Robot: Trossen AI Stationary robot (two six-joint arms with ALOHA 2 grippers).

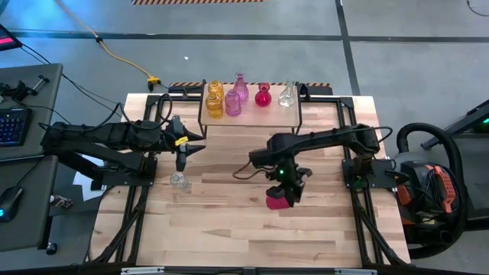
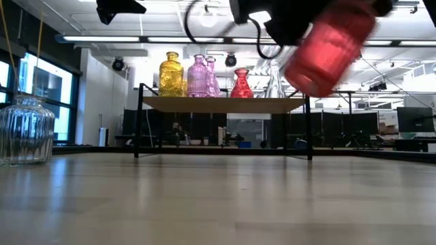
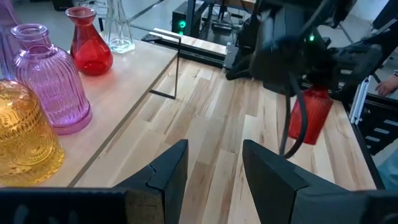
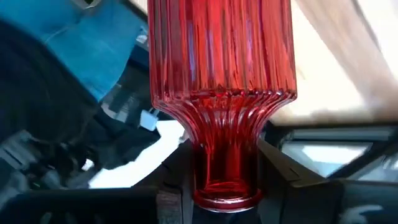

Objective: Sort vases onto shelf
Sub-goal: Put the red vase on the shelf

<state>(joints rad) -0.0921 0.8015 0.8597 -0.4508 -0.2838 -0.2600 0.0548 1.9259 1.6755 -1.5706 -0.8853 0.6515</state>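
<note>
My right gripper (image 1: 284, 186) hangs over the table's middle, shut on a red ribbed vase (image 2: 329, 45) held above the wood. My left gripper (image 3: 214, 168) is open and holds nothing; it hovers left of centre (image 1: 183, 149), in front of the shelf (image 1: 263, 114). A clear ribbed vase (image 1: 179, 181) stands on its base on the table just near of it, also in the low view (image 2: 26, 129). On the shelf stand yellow (image 1: 215, 99), pink (image 1: 233, 101), pink (image 1: 241, 86), red (image 1: 263, 95) and clear (image 1: 286, 94) vases. My right gripper pinches the red vase by its narrow neck (image 4: 227, 168), just under the rim, one finger (image 4: 283, 174) on each side. The fingers point at a slant, more sideways than down, and the body (image 4: 221, 50) extends beyond their tips. The vase hangs lifted clear of the table, tilted in the low view.
The shelf (image 2: 225, 104) stands on thin black legs at the table's far edge, its right end beyond the clear vase (image 3: 118, 28) bare. Open wood (image 1: 229, 221) lies near of both arms. A desk with a keyboard (image 1: 11, 126) stands off the table's left.
</note>
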